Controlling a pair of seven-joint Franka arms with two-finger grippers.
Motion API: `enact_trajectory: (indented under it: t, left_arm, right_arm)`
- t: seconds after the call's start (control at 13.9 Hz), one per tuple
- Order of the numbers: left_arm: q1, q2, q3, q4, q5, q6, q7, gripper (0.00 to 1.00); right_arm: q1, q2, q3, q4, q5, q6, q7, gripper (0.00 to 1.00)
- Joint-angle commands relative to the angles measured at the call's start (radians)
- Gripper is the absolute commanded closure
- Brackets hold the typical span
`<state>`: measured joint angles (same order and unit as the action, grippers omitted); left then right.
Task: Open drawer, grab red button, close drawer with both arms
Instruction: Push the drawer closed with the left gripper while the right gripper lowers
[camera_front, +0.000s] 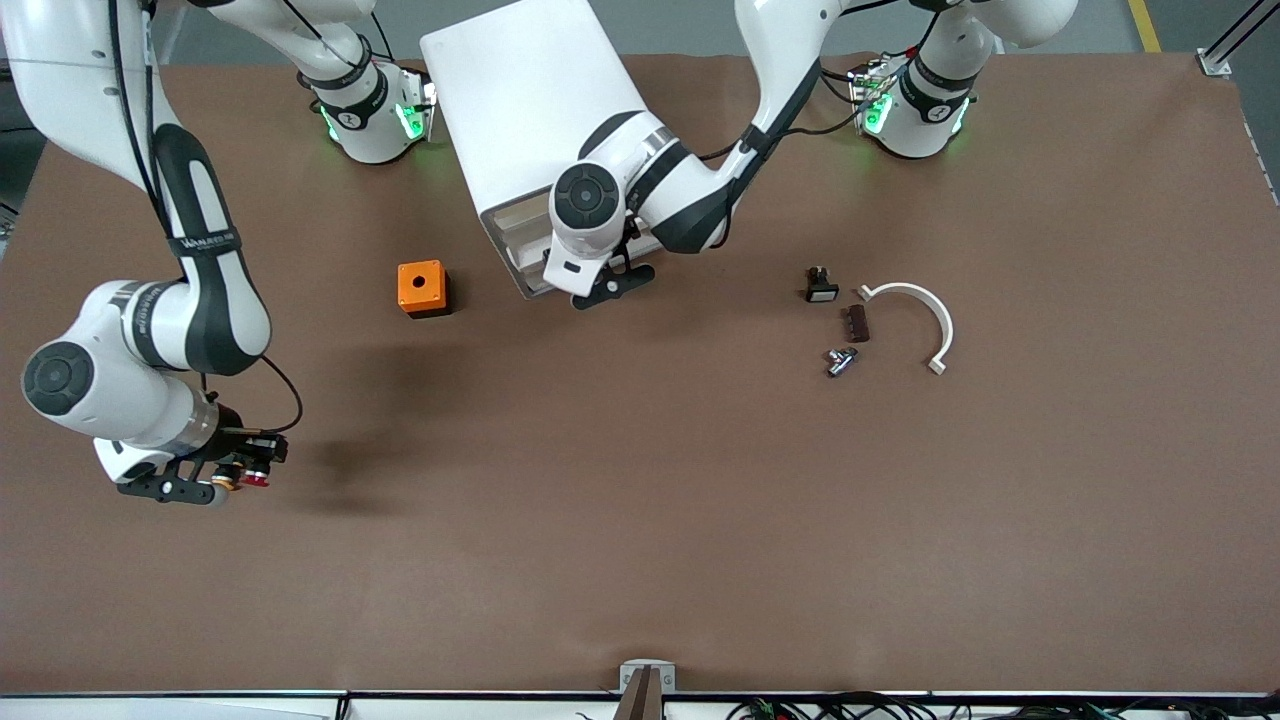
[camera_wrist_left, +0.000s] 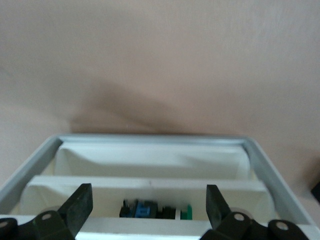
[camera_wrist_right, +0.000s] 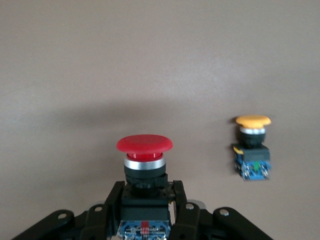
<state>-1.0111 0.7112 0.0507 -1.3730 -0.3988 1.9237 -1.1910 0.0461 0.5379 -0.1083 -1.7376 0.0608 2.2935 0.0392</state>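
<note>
The white box cabinet (camera_front: 520, 120) stands near the arms' bases. My left gripper (camera_front: 610, 285) is at its slat front, open and empty. In the left wrist view the open fingers (camera_wrist_left: 80, 206) flank a drawer (camera_wrist_left: 150, 189) whose inside shows between two white slats, with small blue, black and green parts in it. My right gripper (camera_front: 235, 478) is shut on the red-capped button (camera_front: 258, 480), held above the table at the right arm's end. In the right wrist view the button (camera_wrist_right: 144, 144) stands upright between the fingers (camera_wrist_right: 180, 200), gripped by its black body.
A yellow-capped button (camera_wrist_right: 252, 145) stands on the table beside the held one. An orange cube with a hole (camera_front: 422, 288) sits beside the cabinet. A small black part (camera_front: 820, 285), a brown block (camera_front: 858, 322), a metal part (camera_front: 840, 360) and a white curved piece (camera_front: 941, 311) lie toward the left arm's end.
</note>
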Motion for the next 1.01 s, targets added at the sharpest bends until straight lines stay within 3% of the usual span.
enact_trajectory:
  t: [0.0, 0.43, 0.72, 0.94]
  left_arm:
    - [-0.001, -0.012, -0.025, -0.014, -0.018, 0.011, -0.01, 0.0]
    - [0.028, -0.018, -0.019, -0.009, 0.003, 0.011, -0.027, 0.0]
    - [0.141, -0.036, 0.072, 0.034, 0.067, 0.008, -0.009, 0.0]
    - [0.236, -0.088, 0.095, 0.035, 0.162, 0.008, 0.118, 0.0]
  right_arm:
    - [-0.031, 0.068, 0.021, 0.039, 0.016, 0.023, -0.042, 0.99]
    - [-0.064, 0.123, 0.024, 0.055, 0.017, 0.026, -0.167, 0.99]
    - [-0.063, 0.139, 0.024, 0.055, 0.039, 0.043, -0.167, 0.99]
    - [-0.063, 0.142, 0.024, 0.055, 0.04, 0.056, -0.165, 0.99]
